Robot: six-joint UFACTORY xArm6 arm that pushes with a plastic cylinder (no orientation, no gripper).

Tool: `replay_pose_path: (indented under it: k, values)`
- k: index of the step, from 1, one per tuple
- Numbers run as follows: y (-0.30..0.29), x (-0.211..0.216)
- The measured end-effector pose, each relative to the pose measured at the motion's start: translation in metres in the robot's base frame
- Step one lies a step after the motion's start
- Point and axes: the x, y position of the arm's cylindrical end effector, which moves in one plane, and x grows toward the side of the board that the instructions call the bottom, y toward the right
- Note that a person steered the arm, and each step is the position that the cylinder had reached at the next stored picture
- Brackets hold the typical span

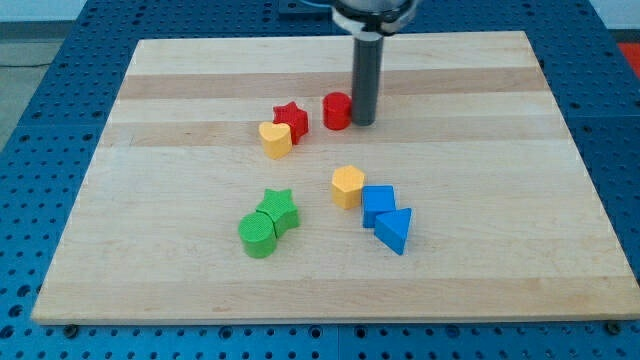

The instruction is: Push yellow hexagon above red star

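Note:
The yellow hexagon (348, 186) sits near the board's middle, touching the blue cube's left side. The red star (290, 118) lies up and to the left of it, with a yellow heart (275, 139) touching its lower left. My tip (363, 122) stands at the right side of a red cylinder (337, 111), touching it or nearly so. The tip is well above the yellow hexagon in the view and to the right of the red star.
A blue cube (378, 204) and a blue triangle (394, 230) sit right of the hexagon. A green star (279, 209) and green cylinder (258, 235) lie at lower left. The wooden board (150, 250) rests on a blue perforated table.

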Motion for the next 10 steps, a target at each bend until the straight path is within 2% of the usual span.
replay_pose_path:
  k: [1, 2, 3, 4, 6, 7, 9, 10]
  values:
    - [-0.013, 0.001]
    - [0.014, 0.008]
    - [0.079, 0.038]
    - [0.086, 0.090]
    - [-0.001, 0.124]
    - [-0.017, 0.131]
    - [-0.043, 0.123]
    - [-0.043, 0.103]
